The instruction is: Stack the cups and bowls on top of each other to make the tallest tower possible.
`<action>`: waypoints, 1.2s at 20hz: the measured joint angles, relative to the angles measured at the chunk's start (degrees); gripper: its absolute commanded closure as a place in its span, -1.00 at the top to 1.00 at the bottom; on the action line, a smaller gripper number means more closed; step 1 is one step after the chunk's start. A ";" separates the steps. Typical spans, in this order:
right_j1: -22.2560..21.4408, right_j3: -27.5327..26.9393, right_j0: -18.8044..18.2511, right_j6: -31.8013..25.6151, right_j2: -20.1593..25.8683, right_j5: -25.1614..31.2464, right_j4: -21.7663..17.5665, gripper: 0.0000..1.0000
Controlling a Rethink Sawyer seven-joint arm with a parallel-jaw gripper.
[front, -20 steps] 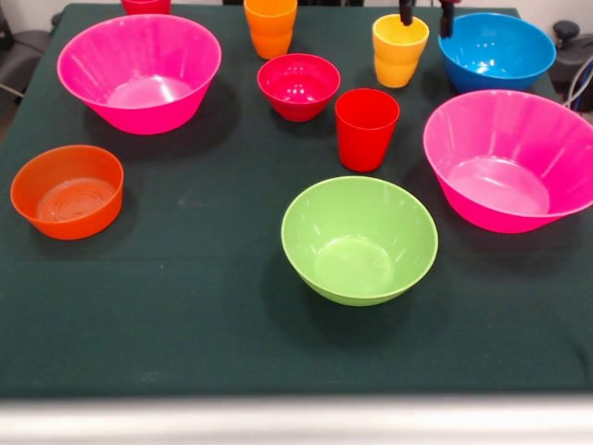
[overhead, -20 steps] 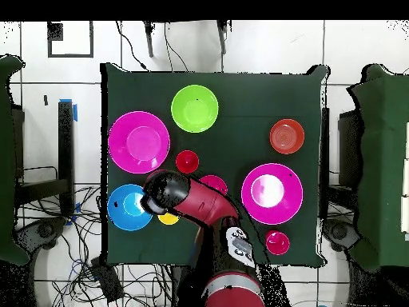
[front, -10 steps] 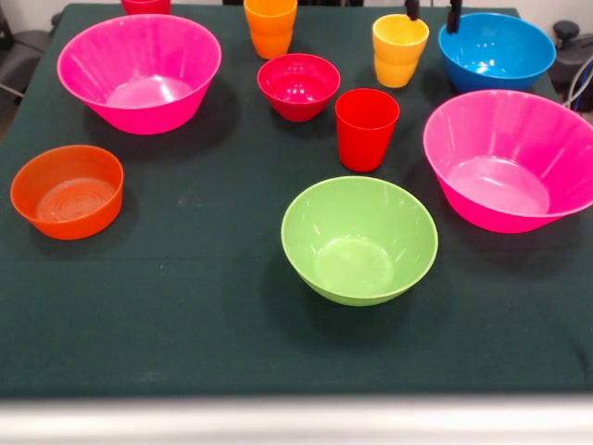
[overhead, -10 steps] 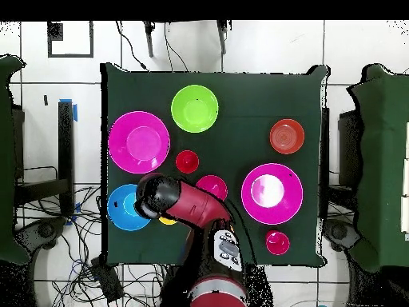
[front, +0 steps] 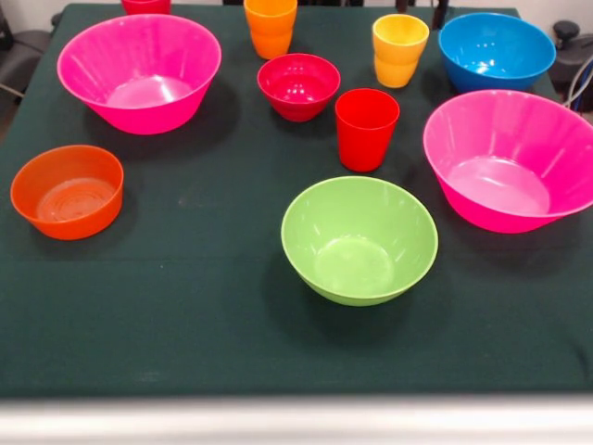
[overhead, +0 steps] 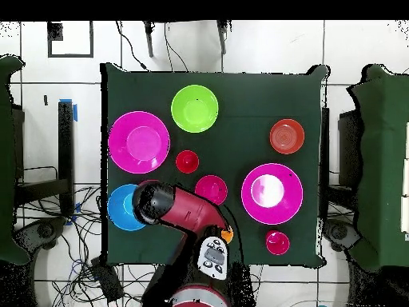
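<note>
Hand state can't be told: front view shows only dark tips at the top edge [front: 419, 6], and overhead the red arm [overhead: 180, 206] covers it, between blue bowl [overhead: 124, 208] and crimson bowl [overhead: 211, 189]. Yellow cup [front: 399, 50] sits upright just below those tips, empty as far as visible, beside blue bowl, also empty. Red cup [front: 366, 129] upright, mid-bench, near crimson bowl, both empty. Orange cup [front: 271, 26] at far edge, upright. Lime bowl [front: 359, 239] alone toward the front, empty, nothing stacked in it. Two pink bowls [front: 139, 71] and [front: 510, 158] on opposite sides, empty. Orange bowl [front: 67, 190] apart at one side, empty. No tower yet; every vessel stands separately on the green bench [front: 185, 306].
</note>
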 measured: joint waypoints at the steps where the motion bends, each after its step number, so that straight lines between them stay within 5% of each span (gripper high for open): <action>1: 0.15 0.00 0.27 0.21 -0.22 -0.05 0.00 1.00; 10: 3.41 -0.39 3.15 3.11 -2.11 -3.50 0.08 1.00; 24: 6.14 -1.60 1.42 3.52 -3.15 -5.36 0.09 1.00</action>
